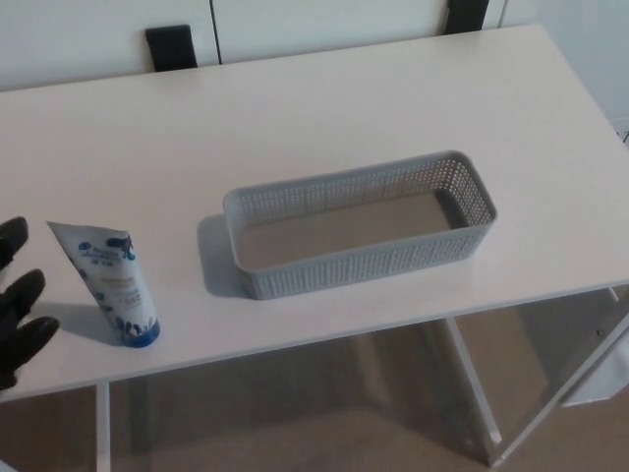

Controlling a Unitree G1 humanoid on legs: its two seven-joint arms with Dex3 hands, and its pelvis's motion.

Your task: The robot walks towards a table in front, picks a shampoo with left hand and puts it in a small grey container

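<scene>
Shampoo tube (pixel 113 285) is standing cap-down near the front left edge of the white desk (pixel 344 118). My left hand (pixel 20 300) sits just left of it, fingers spread, gripping nothing and not touching it. The small grey perforated container (pixel 364 265) is mid-desk, well off to the tube's right.

a white counter (pixel 344 128) fills most of the view. beyond its far edge stand white wall panels (pixel 314 25), with the left black block (pixel 171 46) and the right black block (pixel 466 14) against them. under the near edge show a white leg (pixel 471 388) and brownish floor (pixel 295 428).
</scene>
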